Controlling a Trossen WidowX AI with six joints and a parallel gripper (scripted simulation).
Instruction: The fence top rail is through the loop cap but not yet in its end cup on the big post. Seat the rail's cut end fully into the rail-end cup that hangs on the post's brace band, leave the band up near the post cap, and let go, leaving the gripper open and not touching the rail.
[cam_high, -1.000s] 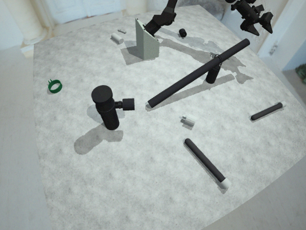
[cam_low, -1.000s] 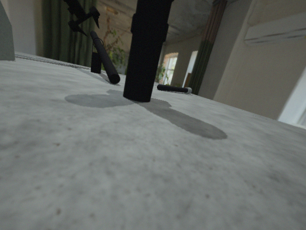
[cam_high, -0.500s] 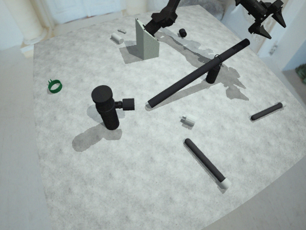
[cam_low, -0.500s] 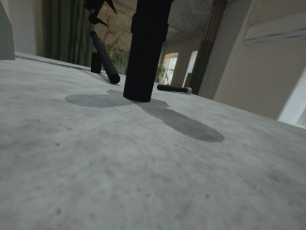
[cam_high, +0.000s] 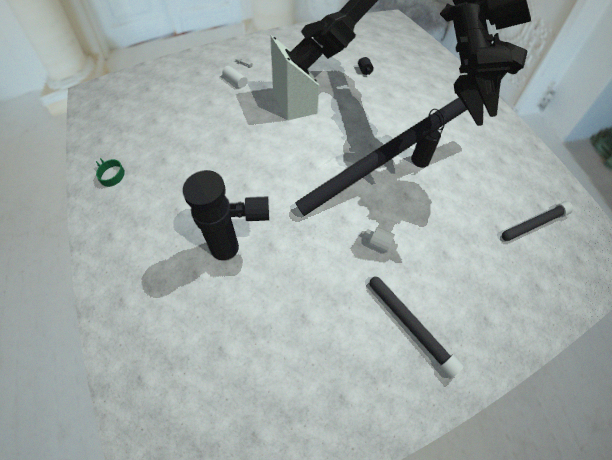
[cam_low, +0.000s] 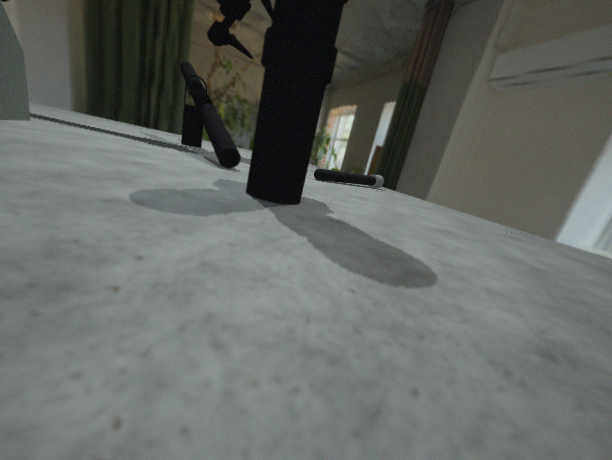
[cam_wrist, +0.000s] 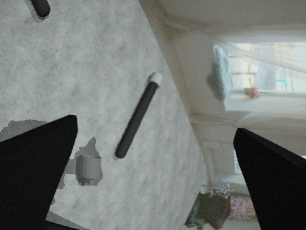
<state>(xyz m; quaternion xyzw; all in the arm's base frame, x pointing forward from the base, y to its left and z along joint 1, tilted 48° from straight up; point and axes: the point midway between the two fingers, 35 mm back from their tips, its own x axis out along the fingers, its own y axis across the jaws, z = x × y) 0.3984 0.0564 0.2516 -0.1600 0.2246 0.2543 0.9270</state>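
Observation:
The big black post (cam_high: 216, 225) (cam_low: 292, 100) stands left of centre, with a round cap (cam_high: 204, 187). Its brace band sits just under the cap and holds the rail-end cup (cam_high: 257, 208), which faces right. The long black top rail (cam_high: 370, 162) (cam_low: 212, 120) slopes up to the right through the loop cap on the small post (cam_high: 424, 150) (cam_low: 192, 125). Its lower cut end (cam_high: 298, 207) rests on the table a short gap right of the cup, outside it. My gripper (cam_high: 484, 114) (cam_low: 232, 42) (cam_wrist: 158, 130) is open and empty. It hangs just above the rail's raised far end, apart from it.
Two spare rails with white tips lie at the front right (cam_high: 415, 322) and the far right (cam_high: 535, 223) (cam_low: 347, 177) (cam_wrist: 137, 124). A grey wedge block (cam_high: 295, 82), a white cylinder (cam_high: 235, 77), a small black cap (cam_high: 365, 65), a green ring (cam_high: 110, 172) and a small white piece (cam_high: 380, 240) lie about.

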